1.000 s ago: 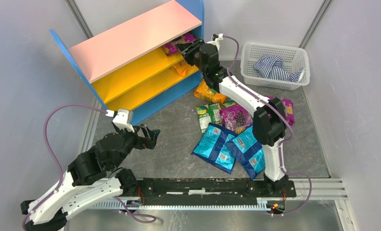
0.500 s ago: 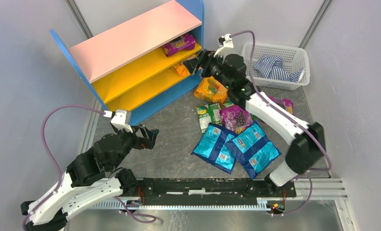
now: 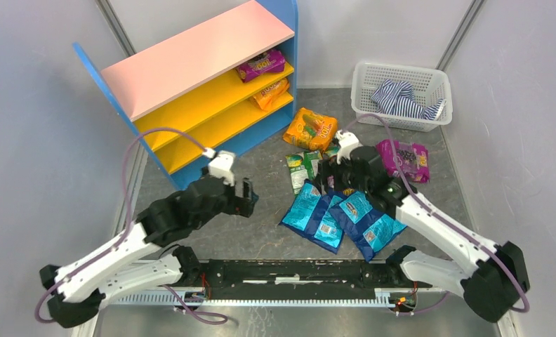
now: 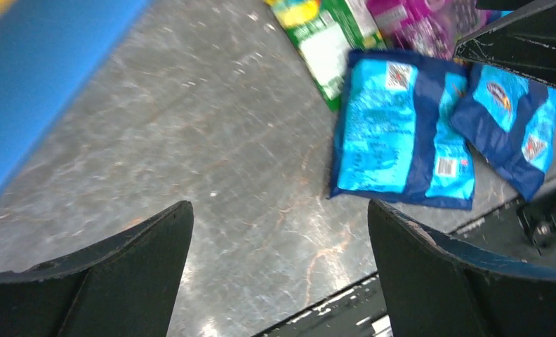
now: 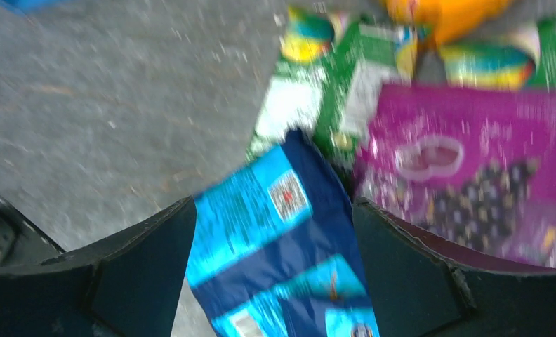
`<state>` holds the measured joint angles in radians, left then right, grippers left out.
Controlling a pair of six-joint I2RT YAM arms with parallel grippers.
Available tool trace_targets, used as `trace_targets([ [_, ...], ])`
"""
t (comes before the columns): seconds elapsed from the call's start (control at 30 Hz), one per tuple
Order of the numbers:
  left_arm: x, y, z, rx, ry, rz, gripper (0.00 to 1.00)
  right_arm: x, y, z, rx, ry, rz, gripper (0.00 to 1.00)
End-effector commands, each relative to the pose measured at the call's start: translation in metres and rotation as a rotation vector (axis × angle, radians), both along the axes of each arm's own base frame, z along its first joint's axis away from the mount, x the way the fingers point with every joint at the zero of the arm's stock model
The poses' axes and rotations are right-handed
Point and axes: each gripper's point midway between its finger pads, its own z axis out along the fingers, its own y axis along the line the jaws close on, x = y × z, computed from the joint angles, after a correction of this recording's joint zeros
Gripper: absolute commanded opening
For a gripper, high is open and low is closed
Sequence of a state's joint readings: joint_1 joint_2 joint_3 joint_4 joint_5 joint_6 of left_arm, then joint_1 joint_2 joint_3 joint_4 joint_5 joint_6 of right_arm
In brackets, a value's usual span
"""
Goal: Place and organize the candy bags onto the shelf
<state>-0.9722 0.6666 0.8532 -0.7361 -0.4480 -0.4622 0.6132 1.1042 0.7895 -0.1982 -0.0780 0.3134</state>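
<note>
Nearest, the left tool [image 3: 246,196] and the right tool [image 3: 331,184] both hang with jaws spread and empty, the right one just above the blue bags [image 3: 316,214] and a purple bag [image 5: 472,161] in the loose heap on the desk [image 3: 261,232]. Beyond, the shelf [image 3: 198,53] holds a purple packet [image 3: 261,67] and an orange packet [image 3: 272,91] (most bags lie unplaced). The step in hand appears to be picking the next bag, which calls for a descent and closure on one packet's edge.
</note>
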Motion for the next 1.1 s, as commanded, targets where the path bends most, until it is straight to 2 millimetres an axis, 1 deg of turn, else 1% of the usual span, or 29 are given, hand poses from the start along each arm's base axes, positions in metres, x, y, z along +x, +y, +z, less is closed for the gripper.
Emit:
trace_targets([
  [0.0,-0.010,-0.074,-0.011,-0.110,0.134,-0.225,1.00,-0.021,-0.027,0.000,-0.015,-0.021,-0.052,0.89],
  [0.03,-0.011,-0.091,-0.025,-0.124,0.178,-0.269,1.00,-0.025,-0.032,-0.001,-0.021,-0.021,-0.065,0.89],
  [0.1,-0.013,-0.119,-0.045,-0.177,0.238,-0.323,1.00,-0.028,-0.039,0.000,-0.027,-0.030,-0.083,0.89],
  [0.17,-0.013,-0.145,-0.062,-0.215,0.295,-0.370,1.00,-0.029,-0.044,0.001,-0.045,-0.038,-0.093,0.90],
  [0.2,-0.010,-0.154,-0.071,-0.214,0.315,-0.374,1.00,-0.028,-0.046,0.003,-0.061,-0.048,-0.090,0.90],
  [0.3,-0.001,-0.176,-0.091,-0.210,0.358,-0.379,1.00,-0.019,-0.054,0.009,-0.141,-0.077,-0.103,0.90],
  [0.37,0.002,-0.184,-0.102,-0.210,0.384,-0.377,1.00,-0.013,-0.055,0.010,-0.181,-0.092,-0.097,0.90],
  [0.43,0.003,-0.189,-0.113,-0.220,0.408,-0.371,1.00,-0.008,-0.051,0.009,-0.200,-0.101,-0.076,0.90],
  [0.6,0.000,-0.184,-0.151,-0.184,0.495,-0.309,1.00,-0.004,-0.044,-0.003,-0.232,-0.110,-0.014,0.91],
  [0.73,-0.007,-0.176,-0.170,-0.201,0.546,-0.271,1.00,-0.009,-0.037,-0.013,-0.224,-0.113,0.047,0.91],
  [0.9,-0.013,-0.157,-0.185,-0.201,0.571,-0.186,1.00,-0.016,-0.032,-0.029,-0.217,-0.105,0.102,0.91],
  [1.07,-0.018,-0.146,-0.195,-0.229,0.592,-0.133,1.00,-0.025,-0.025,-0.043,-0.200,-0.067,0.155,0.91],
])
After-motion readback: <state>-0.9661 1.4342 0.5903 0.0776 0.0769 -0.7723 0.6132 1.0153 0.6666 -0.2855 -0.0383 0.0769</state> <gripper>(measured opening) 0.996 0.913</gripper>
